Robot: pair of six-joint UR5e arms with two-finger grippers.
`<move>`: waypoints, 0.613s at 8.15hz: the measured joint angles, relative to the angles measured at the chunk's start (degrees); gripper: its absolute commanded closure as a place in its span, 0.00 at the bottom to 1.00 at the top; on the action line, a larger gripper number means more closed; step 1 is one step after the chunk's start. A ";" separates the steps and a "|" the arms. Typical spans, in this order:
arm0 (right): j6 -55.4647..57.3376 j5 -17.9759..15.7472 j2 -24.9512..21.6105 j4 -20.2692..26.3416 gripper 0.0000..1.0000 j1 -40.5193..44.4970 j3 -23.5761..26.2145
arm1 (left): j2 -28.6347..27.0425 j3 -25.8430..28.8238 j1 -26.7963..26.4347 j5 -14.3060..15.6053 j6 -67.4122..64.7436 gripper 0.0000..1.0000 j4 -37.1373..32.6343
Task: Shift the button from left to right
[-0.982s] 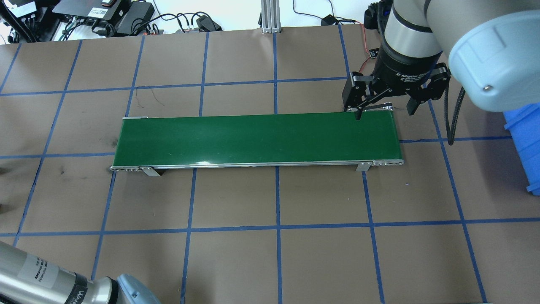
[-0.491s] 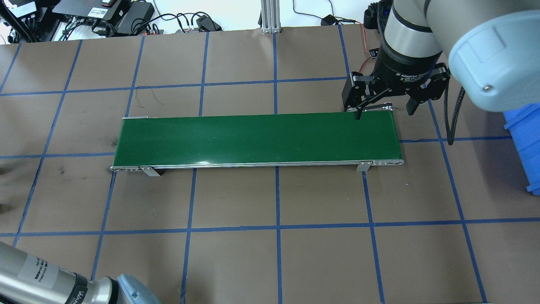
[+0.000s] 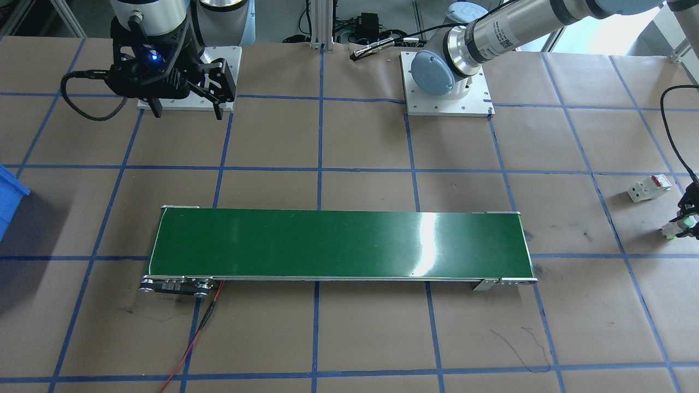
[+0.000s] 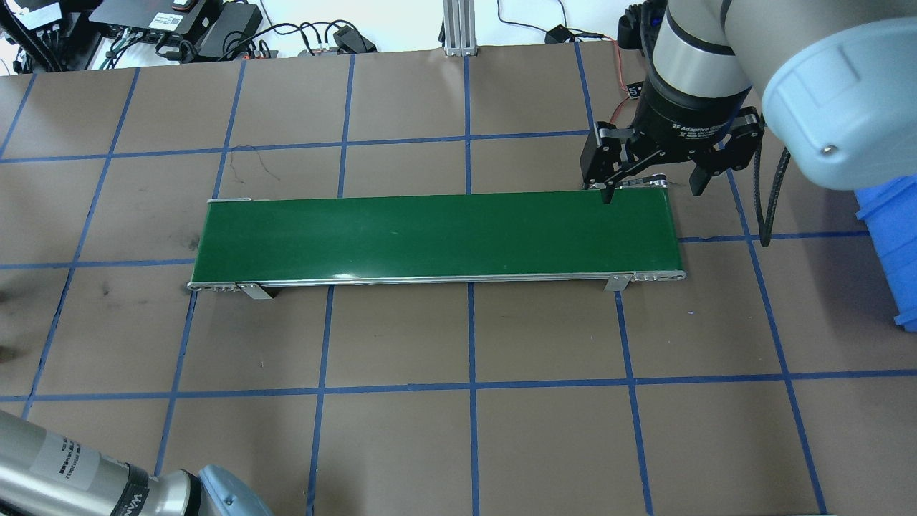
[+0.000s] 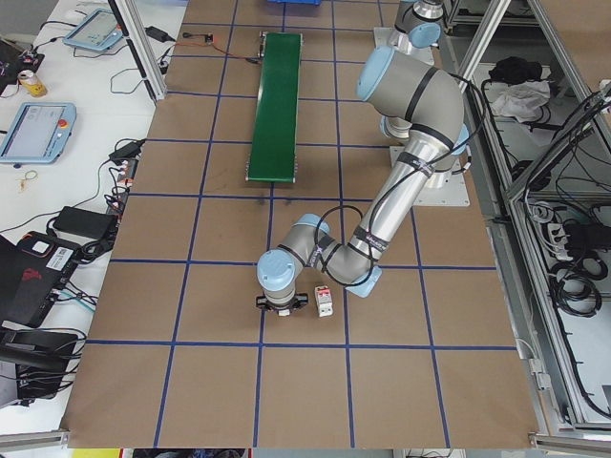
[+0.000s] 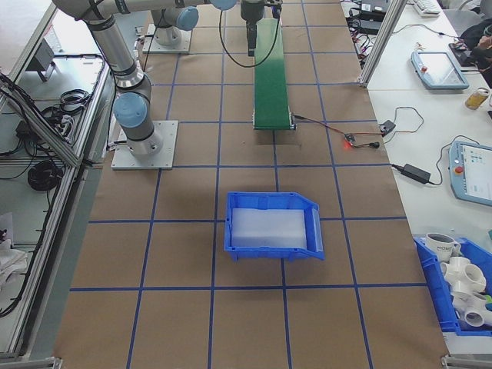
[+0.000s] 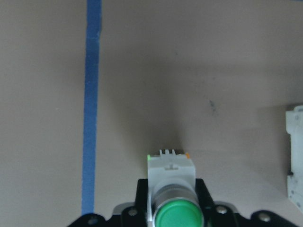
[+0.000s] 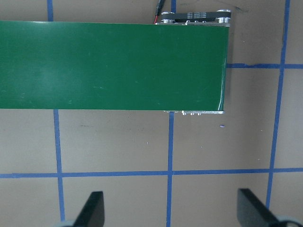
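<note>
Nothing has visibly shifted in the overhead view since half a second ago: the right gripper (image 4: 652,188) hangs with its jaws spread wide over the far right end of the green conveyor belt (image 4: 437,235), holding nothing, its two fingertips (image 8: 92,208) far apart in its wrist view. Off at the table's left end, the left gripper (image 3: 689,221) stands over the button (image 7: 175,196), whose green cap and white body sit between the black finger bases in the left wrist view; whether the jaws have closed on it cannot be told. Just beside the button lies a white breaker block with a red top (image 3: 649,188), apart from it. A blue bin (image 6: 274,224) sits on the brown paper beyond the belt's right end.
</note>
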 measured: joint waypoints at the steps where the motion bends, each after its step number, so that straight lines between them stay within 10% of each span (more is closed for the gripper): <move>1: 0.00 0.04 0.02 0.00 0.00 0.00 0.00 | 0.07 0.10 0.00 0.04 -0.63 1.00 -0.16; 5: 0.01 0.04 0.04 0.00 0.00 0.00 0.00 | 4.74 3.14 -1.53 -2.97 -13.30 1.00 -8.58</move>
